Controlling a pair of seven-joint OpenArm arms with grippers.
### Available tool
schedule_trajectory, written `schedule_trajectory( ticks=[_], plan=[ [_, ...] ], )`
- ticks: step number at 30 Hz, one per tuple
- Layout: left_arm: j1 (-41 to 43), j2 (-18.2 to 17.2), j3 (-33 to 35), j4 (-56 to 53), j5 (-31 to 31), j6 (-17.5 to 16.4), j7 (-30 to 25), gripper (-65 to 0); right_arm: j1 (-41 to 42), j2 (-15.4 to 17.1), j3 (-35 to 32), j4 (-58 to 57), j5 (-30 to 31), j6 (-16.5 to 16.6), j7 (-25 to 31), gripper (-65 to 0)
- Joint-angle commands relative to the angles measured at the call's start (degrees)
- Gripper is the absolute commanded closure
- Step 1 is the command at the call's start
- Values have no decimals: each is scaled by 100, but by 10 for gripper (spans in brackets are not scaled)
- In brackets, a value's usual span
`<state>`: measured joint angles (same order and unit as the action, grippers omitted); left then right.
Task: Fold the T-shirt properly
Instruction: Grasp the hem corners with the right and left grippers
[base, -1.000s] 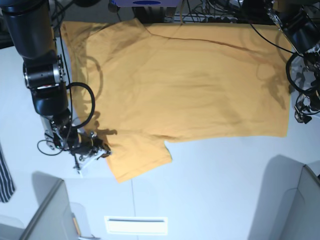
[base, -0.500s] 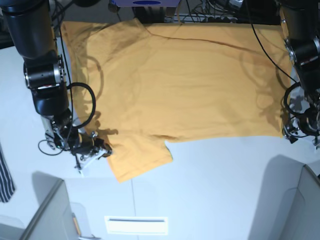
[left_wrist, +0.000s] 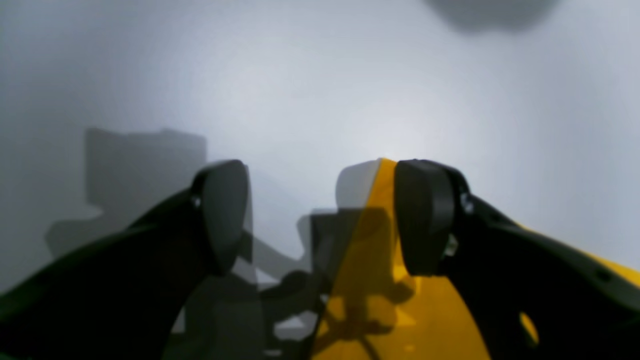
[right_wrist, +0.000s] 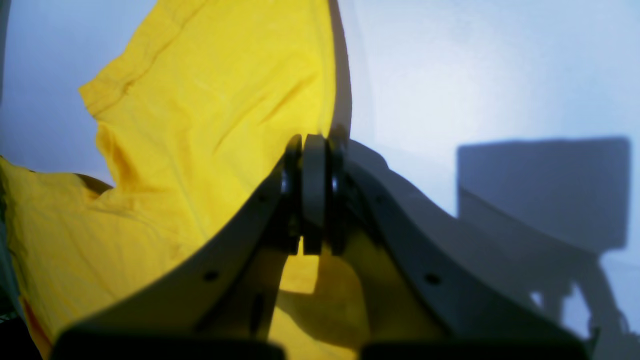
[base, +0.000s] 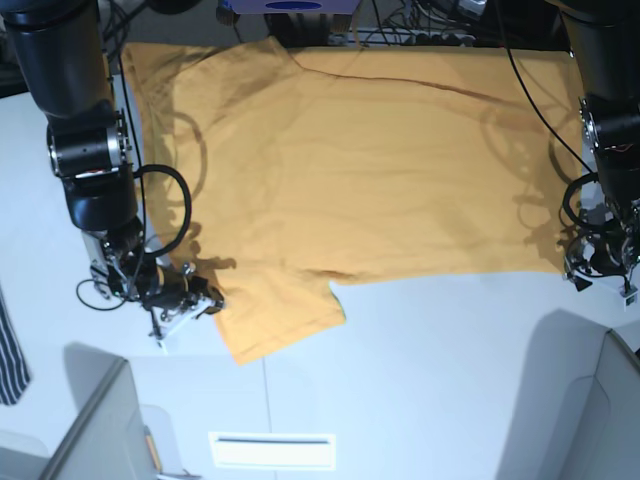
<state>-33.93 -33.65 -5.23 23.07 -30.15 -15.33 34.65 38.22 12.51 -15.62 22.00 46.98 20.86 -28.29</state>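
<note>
T-shirt: orange-yellow, spread flat across the table, body running side to side in base view; far edge near the cables at the top. One short sleeve sticks out toward the near side, just by the right arm.

Right gripper: jaws clenched tight, no gap btwn them. Wrist view shows yellow cloth bunched under and around the tips, w/ wrinkles running up to them; we read this as a pinch on the sleeve edge, though the cloth actually btwn the pads is hidden.

Left gripper: jaws spread wide, holding nothing. Low at the shirt's bottom corner; wrist view has the hem corner lying btwn the fingers, one finger over cloth, the other over bare table.

Step, as we judge it: grasp phase before the 1st fold. One end looks secured, other end lined up but not gripped.

Next move calls for: left jaws to close on the hem corner, catching both layers, not only the top one. Then we'd need both arms to lift & carry together so the cloth stays taut.

Risk: thin fabric flat on table; the fingers may skate over it.
</note>
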Motion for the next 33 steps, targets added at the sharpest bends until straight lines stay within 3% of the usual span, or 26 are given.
schedule_trajectory(
  ticks=[1, 4, 8, 17, 20, 25, 26, 33],
  plan=[
    [-57, 29, -8, 27, -66, -62, 187, -446, 86, 54, -25, -6, -193, -113, -217, 0],
    [-48, 55, -8, 36, -75, -80, 187, -446, 86, 54, -25, -6, -193, -113, -217, 0],
    [-31, 46, -8, 27, -75, -581, 196, -446, 86, 45, -25, -6, -193, -113, -217, 0],
    [110, 46, 53, 36, -40, -590, 354, -443, 86, 28, -25, 2, -193, -113, -217, 0],
    [259, 55, 36, 36, -40, -590, 354, -352, 86, 28, -25, 2, -193, -121, -217, 0],
    [277, 64, 0, 36, -57, -590, 346, -38, 86, 28, -25, 2, -193, -121, -217, 0],
    [277, 64, 0, 36, -57, -590, 346, 0, 86, 28, -16, 2, -193, -121, -208, 0],
    [233, 64, -26, 45, -66, -616, 328, 0, 86, 37, 1, 11, -193, -121, -173, 0]
  ],
)
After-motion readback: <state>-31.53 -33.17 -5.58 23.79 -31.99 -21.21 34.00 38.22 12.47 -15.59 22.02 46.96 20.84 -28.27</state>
